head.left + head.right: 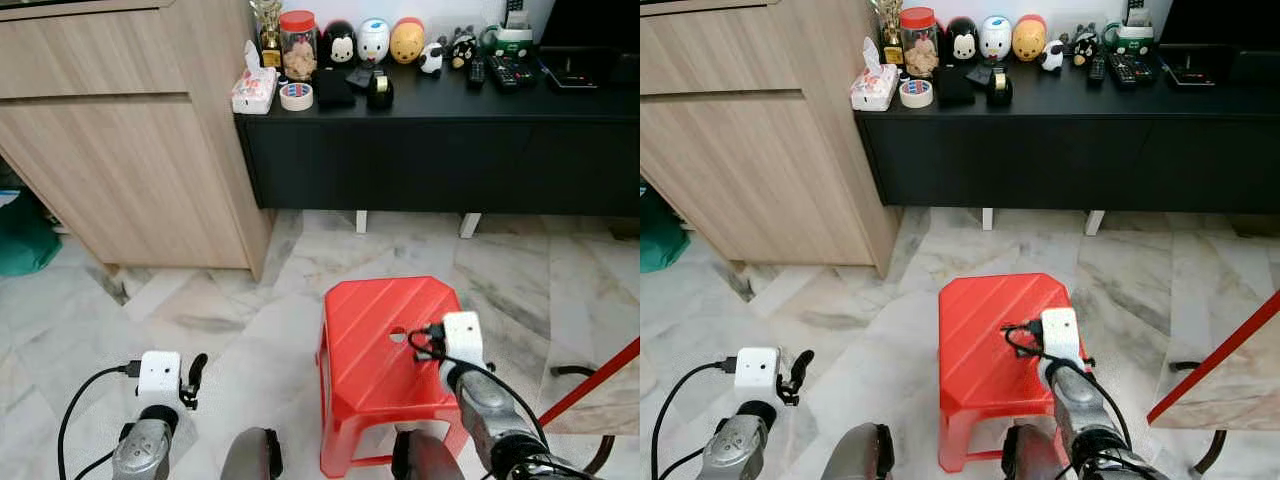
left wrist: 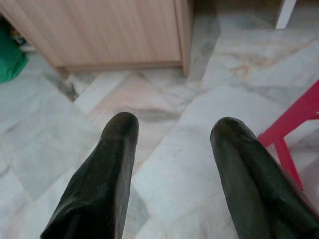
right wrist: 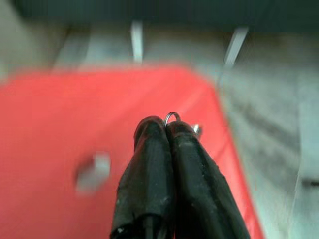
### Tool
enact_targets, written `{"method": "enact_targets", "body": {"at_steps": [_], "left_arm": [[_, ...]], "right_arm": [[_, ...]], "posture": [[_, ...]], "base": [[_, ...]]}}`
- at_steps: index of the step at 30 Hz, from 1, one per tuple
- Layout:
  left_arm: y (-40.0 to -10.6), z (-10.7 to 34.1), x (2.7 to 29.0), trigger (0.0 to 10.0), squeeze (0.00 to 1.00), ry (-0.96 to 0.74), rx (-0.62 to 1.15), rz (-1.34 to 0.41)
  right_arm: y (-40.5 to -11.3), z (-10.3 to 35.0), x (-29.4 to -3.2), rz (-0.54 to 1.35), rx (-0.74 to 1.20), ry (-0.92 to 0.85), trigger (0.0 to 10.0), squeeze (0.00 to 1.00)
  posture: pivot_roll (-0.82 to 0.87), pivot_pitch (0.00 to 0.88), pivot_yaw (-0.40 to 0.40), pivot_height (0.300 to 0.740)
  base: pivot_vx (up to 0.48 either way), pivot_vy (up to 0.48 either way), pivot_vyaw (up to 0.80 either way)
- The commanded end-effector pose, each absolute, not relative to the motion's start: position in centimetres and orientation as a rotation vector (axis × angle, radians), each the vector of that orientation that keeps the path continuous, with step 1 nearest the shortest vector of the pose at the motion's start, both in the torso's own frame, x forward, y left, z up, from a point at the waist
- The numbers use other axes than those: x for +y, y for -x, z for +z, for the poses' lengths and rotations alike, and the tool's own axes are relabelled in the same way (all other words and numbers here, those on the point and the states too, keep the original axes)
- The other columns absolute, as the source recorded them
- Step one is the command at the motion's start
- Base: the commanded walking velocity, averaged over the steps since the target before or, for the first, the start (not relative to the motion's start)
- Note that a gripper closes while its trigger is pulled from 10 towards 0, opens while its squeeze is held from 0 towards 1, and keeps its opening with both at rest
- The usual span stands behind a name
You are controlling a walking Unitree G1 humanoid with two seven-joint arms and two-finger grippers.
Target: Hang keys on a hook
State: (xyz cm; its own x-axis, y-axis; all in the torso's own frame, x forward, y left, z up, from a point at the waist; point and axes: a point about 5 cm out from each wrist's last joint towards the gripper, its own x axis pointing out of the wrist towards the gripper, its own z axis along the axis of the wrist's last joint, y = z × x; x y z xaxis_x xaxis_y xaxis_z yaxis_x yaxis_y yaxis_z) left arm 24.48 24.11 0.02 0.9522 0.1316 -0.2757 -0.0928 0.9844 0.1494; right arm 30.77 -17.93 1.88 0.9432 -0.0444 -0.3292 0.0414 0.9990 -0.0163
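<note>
Pinching a small metal key ring [image 3: 172,117] between closed fingers, the right gripper [image 3: 167,128] was held above the red stool [image 1: 375,345]. Left of the stool, the left gripper [image 2: 172,134] was spread empty. Hanging remained undone; no hook was identified.

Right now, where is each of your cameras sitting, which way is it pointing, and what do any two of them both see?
Left eye: head, facing forward and down at the red stool and black cabinet; both arms show.
Right eye: same head, same scene.
Left wrist: along the open left gripper toward the marble floor and wooden cupboard.
Right wrist: along the shut right gripper, a key ring at its tip, over the stool.
Shared: the stool shows in all four.
</note>
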Motion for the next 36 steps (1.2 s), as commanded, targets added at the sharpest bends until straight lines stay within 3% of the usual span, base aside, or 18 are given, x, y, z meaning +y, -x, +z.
{"method": "enact_targets", "body": {"at_steps": [1,8,13,28,36], "left_arm": [[-23.8,-0.5,24.9,10.0,0.0,-0.144,0.319,0.144],[-23.6,-1.2,24.7,10.0,0.0,-0.131,0.347,0.17],[-23.0,-1.9,24.8,10.0,0.0,-0.123,0.382,0.193],[-19.8,-4.6,24.8,10.0,0.0,-0.114,0.536,0.237],[-18.3,-5.9,24.8,10.0,0.0,-0.113,0.635,0.256]], "right_arm": [[-30.9,2.5,-17.5,-0.078,0.258,-0.044,10.0,0.0],[-31.1,4.5,-15.4,-0.048,0.104,-0.082,10.0,0.0],[-30.9,5.0,-15.3,-0.057,0.058,-0.095,10.0,0.0],[-31.5,5.0,-15.5,-0.046,0.107,-0.066,10.0,0.0],[-30.7,4.0,-15.7,-0.056,0.139,-0.064,10.0,0.0]], "posture": [[0.04,0.071,0.029,0.617],[0.03,0.041,0.005,0.617],[0.03,0.025,-0.005,0.617],[0.0,0.0,-0.024,0.716],[0.0,0.0,-0.026,0.74]], "base": [[0.0,0.0,0.0],[0.0,0.0,0.0],[0.0,0.0,0.0],[0.0,0.0,0.0],[0.0,0.0,0.0]]}}
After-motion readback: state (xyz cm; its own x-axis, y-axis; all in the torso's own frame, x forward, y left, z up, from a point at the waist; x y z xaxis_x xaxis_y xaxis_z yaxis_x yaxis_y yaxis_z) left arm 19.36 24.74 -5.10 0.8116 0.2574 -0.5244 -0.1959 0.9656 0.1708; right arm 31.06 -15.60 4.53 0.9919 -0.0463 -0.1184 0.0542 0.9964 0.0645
